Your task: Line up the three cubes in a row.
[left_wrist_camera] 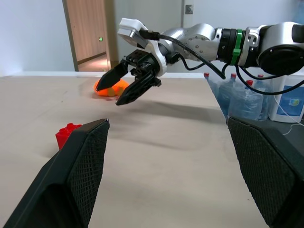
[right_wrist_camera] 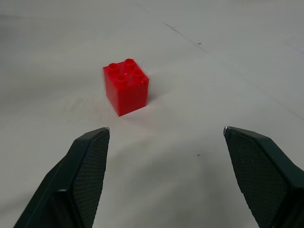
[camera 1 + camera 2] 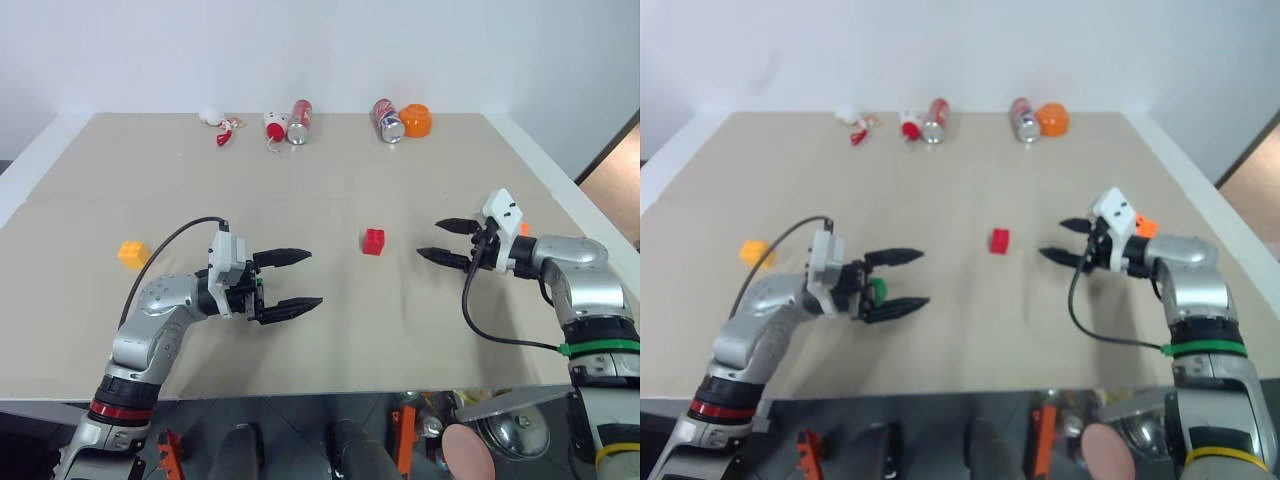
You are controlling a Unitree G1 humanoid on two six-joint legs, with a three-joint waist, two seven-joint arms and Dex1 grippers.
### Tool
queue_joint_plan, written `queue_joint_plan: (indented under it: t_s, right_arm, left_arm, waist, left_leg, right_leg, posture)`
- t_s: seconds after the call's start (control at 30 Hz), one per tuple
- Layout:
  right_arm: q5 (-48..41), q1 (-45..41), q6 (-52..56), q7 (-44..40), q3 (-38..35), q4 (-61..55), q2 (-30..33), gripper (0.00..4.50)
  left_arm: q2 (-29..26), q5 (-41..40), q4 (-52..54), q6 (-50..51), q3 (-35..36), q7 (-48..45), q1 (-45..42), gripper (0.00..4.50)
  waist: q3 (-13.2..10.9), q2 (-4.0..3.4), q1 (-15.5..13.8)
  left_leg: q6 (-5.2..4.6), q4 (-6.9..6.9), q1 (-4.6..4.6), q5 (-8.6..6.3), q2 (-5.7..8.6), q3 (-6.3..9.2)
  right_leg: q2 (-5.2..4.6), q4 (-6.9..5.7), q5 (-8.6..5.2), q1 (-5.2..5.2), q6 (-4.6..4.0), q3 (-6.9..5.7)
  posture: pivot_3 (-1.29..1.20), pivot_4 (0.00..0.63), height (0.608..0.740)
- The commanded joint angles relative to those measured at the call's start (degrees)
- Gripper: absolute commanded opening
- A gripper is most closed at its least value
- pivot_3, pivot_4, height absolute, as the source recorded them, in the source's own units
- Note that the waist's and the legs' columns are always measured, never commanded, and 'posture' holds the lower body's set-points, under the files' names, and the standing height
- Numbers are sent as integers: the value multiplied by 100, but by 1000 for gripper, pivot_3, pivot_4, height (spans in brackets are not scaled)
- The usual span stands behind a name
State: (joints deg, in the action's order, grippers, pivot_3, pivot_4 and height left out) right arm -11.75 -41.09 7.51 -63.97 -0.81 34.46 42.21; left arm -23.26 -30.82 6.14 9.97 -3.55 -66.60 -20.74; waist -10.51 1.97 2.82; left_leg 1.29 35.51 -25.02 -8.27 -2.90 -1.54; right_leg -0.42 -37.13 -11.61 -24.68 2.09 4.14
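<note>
The red cube stands near the table's middle, studs up, and shows again in the right wrist view. My right gripper hovers open just right of it, pointing at it, a short gap away. On the left, my left gripper is open and points right toward the red cube, with nothing between its fingertips. A green bit shows at the base of its fingers; I cannot tell if it is the green cube. The yellow-orange cube sits far left.
Along the far edge lie two cans, an orange round thing and small red-and-white toys. A small orange toy sits on the table behind my right gripper. The table's front edge runs close below both arms.
</note>
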Motion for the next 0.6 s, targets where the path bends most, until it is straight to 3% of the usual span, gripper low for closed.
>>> queue_joint_plan:
  t_s: [0.03, 0.27, 0.6]
  right_arm:
    - [-77, -95, -4, -195, 21, -98, -172, 3957]
    - [184, -158, -240, -307, 337, 188, -503, 3957]
    - [558, -922, -807, -215, 418, 1682, -844, 3957]
  left_arm:
    - [37, 23, 86, -159, 57, 79, -39, 4098]
    - [84, 40, 153, -213, 44, 221, 30, 4098]
    - [87, 6, 317, -217, 83, 412, 133, 4098]
  waist:
    - [0, 0, -5]
    - [0, 0, -8]
    - [0, 0, -3]
  left_leg:
    - [0, 0, 0, 0, -1, 1]
    - [-1, -2, -8, 0, -1, 0]
    - [-1, -3, -6, 0, -1, -1]
  right_leg:
    - [1, 0, 1, 1, -1, 0]
    - [1, -1, 3, 0, 5, 2]
    - [2, -1, 3, -4, 4, 3]
  posture:
    - [0, 150, 740]
    - [0, 150, 740]
    - [0, 150, 740]
